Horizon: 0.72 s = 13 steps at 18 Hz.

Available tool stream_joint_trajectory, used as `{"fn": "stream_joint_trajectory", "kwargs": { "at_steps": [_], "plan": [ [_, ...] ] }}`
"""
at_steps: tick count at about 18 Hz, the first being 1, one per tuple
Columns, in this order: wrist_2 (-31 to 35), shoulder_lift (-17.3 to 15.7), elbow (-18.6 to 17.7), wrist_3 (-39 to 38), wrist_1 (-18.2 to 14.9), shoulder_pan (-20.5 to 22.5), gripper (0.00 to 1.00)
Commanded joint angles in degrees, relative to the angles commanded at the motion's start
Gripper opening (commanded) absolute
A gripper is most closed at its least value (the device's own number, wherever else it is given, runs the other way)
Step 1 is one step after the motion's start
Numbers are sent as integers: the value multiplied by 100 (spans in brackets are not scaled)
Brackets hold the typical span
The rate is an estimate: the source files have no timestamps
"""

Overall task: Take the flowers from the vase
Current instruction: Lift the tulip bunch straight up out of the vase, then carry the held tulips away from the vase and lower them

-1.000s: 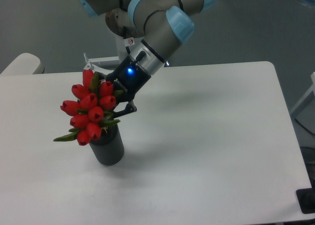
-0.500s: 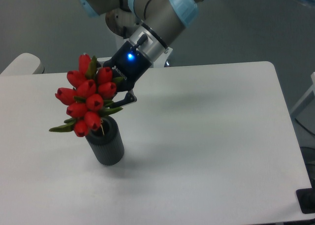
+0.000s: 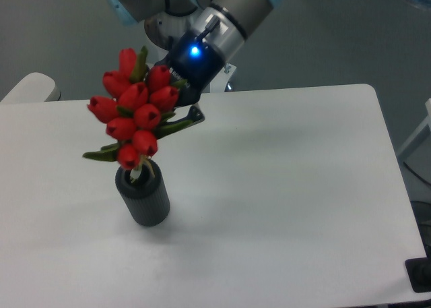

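The flowers (image 3: 137, 108), a tight bunch of red tulip buds with green leaves, hang tilted above the vase. My gripper (image 3: 176, 109) is shut on the bunch from the right, its fingers mostly hidden behind the buds and leaves. The dark grey ribbed vase (image 3: 143, 195) stands upright on the white table, and part of its round top hole shows. The lowest bud sits just over the vase's rim, with thin stem ends still reaching into the opening.
The white table (image 3: 283, 187) spreads to the right and front. The arm's base (image 3: 161, 32) rises behind the table's far edge. A pale rounded object (image 3: 27, 87) sits at the far left. A dark item (image 3: 421, 274) lies at the lower right corner.
The gripper has risen and shifted slightly right with the flowers in it. The bunch has lifted partway out of the vase, uncovering part of the vase's top hole. The vase has stayed put.
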<state>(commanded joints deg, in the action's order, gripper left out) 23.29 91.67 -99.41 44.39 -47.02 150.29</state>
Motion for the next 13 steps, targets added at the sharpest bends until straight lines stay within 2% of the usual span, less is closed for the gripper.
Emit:
{"fn": "stream_joint_trajectory", "kwargs": {
  "at_steps": [7, 11, 13],
  "plan": [
    [-35, 78, 246, -63, 9, 518, 33],
    [17, 798, 790, 271, 26, 747, 33],
    [17, 1263, 1054, 682, 26, 914, 33]
  ]
}}
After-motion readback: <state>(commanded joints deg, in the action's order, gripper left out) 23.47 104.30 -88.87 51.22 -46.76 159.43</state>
